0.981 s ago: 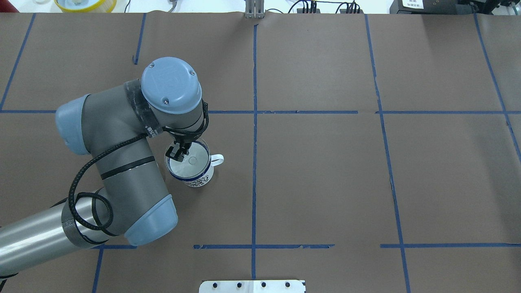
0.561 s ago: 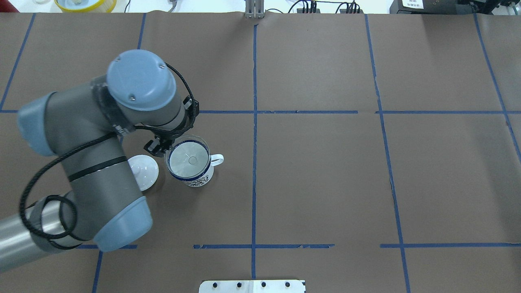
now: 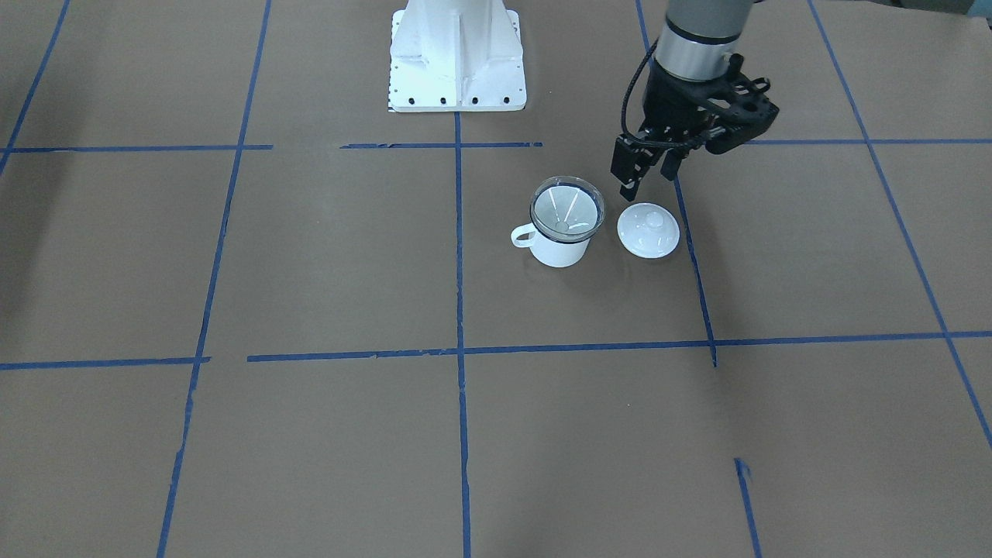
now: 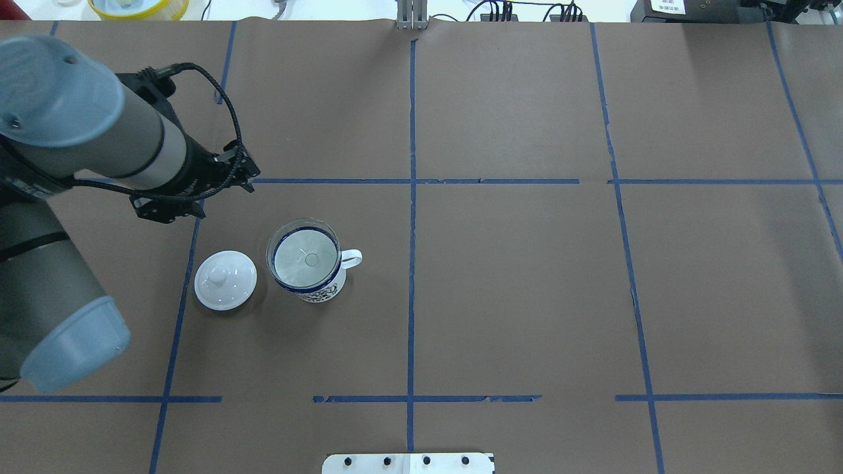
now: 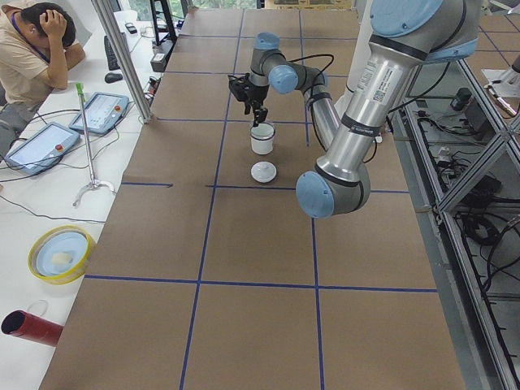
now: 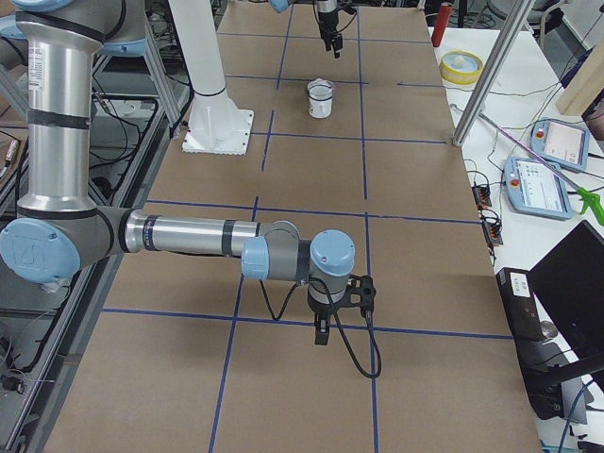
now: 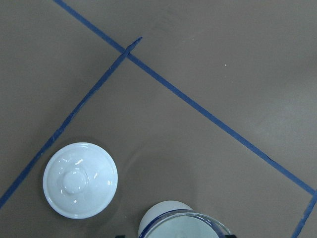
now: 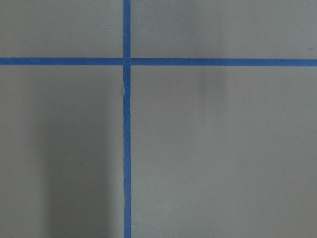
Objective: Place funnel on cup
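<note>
Clear funnel (image 3: 567,208) was seen seated in cup (image 3: 559,249) mouth, lid (image 3: 649,230) just beside | left gripper (image 3: 645,182) was held apart, empty, near lid | right gripper (image 6: 321,332): held open | placement judged done; only a clean retreat was called for

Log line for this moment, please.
funnel: seated in cup | lid: on table beside cup | left hand: open, empty, above table | right hand: far away, open

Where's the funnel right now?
Overhead view, left half: the funnel sits in the mouth of the cup, with the white lid beside it on that view's left.
</note>
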You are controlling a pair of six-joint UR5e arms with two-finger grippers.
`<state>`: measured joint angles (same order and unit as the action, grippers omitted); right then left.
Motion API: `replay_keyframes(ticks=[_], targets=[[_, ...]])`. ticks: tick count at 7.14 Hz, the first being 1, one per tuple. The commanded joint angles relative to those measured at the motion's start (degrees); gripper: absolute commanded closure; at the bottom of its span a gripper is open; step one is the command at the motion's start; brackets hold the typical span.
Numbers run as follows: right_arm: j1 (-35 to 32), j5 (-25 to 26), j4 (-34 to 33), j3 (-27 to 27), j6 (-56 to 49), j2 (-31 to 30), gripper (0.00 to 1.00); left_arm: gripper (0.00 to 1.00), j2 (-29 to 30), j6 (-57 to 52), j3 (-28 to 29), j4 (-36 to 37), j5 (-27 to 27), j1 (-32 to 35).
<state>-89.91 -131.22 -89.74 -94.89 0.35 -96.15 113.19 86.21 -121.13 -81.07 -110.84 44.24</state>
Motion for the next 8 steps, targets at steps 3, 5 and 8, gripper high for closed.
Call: replay_keyframes(ticks=[3,5,8], targets=[[0.0,0.0,0.0,0.06,0.0,0.0,0.0,0.0,-17.97,-34.88,6.06,-15.15,-13.51,18.21],[0.0,0.0,0.0,0.06,0.0,0.0,0.0,0.0,-25.78,-54.46,10.46,-18.58,-20.16,28.39],[0.0,0.0,0.0,-0.03,0.0,0.0,0.0,0.0,-32.14,-86.74,20.2,-18.07,-23.9,43.26]])
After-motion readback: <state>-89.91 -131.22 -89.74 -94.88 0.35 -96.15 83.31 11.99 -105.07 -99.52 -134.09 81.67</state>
